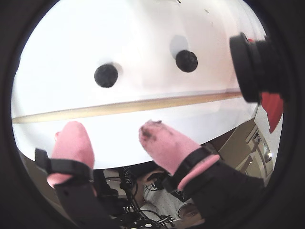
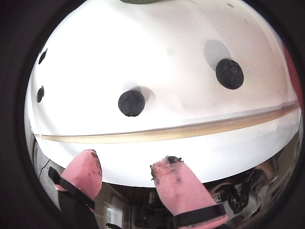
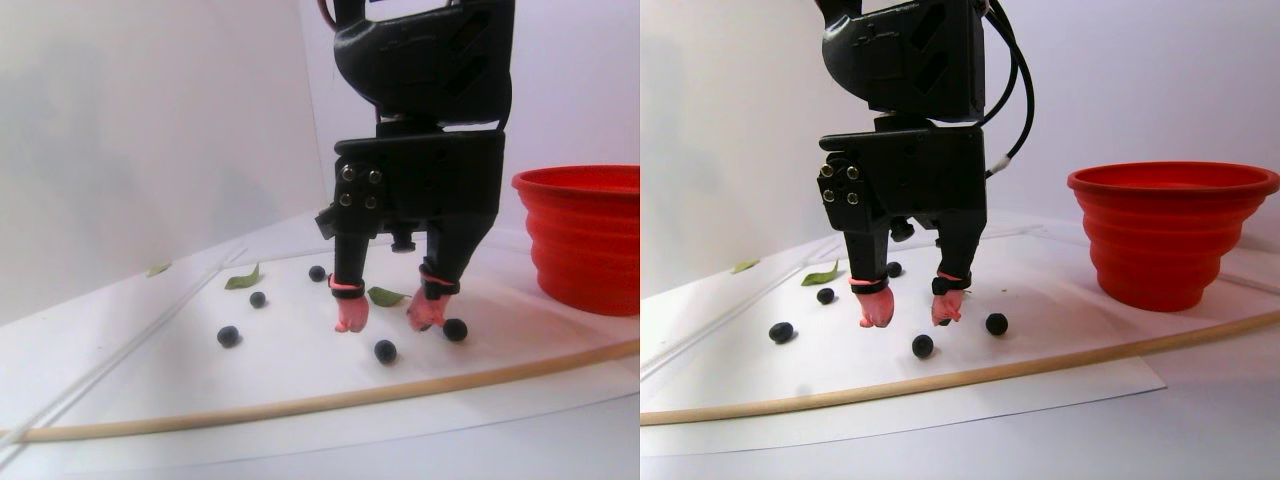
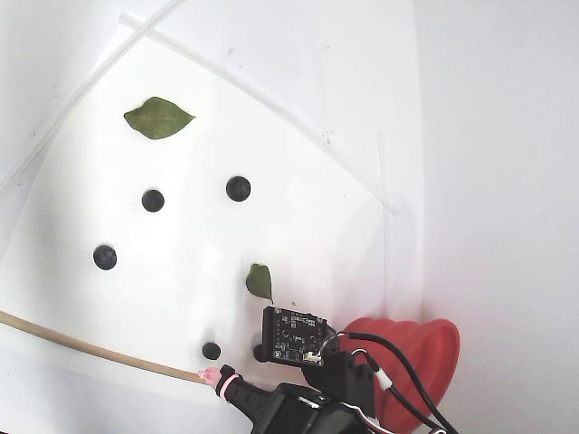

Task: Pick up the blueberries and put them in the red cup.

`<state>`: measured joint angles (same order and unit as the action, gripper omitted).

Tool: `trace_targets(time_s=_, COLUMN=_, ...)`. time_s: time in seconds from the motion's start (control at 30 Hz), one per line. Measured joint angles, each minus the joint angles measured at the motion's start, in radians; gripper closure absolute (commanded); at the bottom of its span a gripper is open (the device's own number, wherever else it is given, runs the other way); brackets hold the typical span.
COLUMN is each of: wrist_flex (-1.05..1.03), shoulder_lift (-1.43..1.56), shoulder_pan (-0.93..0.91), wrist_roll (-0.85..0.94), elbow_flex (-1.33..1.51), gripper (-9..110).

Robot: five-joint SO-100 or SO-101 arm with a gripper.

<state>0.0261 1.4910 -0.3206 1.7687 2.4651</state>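
Several blueberries lie loose on the white sheet. The nearest blueberry (image 3: 385,351) sits just in front of the gap between my pink-tipped fingers, and another blueberry (image 3: 455,329) is close beside the right finger. Both wrist views show these two ahead of the tips: one blueberry (image 2: 131,103) near centre, the other blueberry (image 2: 229,74) to the right. My gripper (image 3: 388,318) points straight down just above the sheet, open and holding nothing. The gripper (image 1: 110,129) also appears in this wrist view, with nothing between its fingers. The red cup (image 3: 585,240) stands upright to the right of the arm.
Three more berries (image 4: 153,200) lie farther off on the sheet. Flat green leaves (image 4: 158,117) are scattered among them, one leaf (image 3: 385,296) right behind the fingers. A thin wooden strip (image 3: 300,405) runs along the sheet's near edge. The other camera's black lens (image 1: 252,67) intrudes at the right.
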Motion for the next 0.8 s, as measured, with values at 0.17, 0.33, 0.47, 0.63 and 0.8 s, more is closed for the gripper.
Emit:
trace_targets(time_s=0.17, wrist_flex=0.04, shoulder_lift=-0.052, shoulder_pan=0.0, wrist_roll=0.012, elbow_flex=-0.029, gripper=80)
trace_targets(time_s=0.33, wrist_flex=0.048, shoulder_lift=-0.074, shoulder_pan=0.009, wrist_roll=0.012, elbow_flex=-0.054, gripper=80)
trace_targets(time_s=0.47, wrist_flex=0.051, shoulder_lift=-0.092, shoulder_pan=0.017, wrist_roll=0.012, elbow_flex=-0.071, gripper=80)
trace_targets(time_s=0.63, wrist_flex=0.083, shoulder_lift=-0.127, shoulder_pan=0.017, wrist_roll=0.012, elbow_flex=-0.072, gripper=80)
trace_targets(time_s=0.8, wrist_flex=0.106, shoulder_lift=-0.153, shoulder_pan=0.018, wrist_roll=0.012, elbow_flex=-0.075, gripper=80)
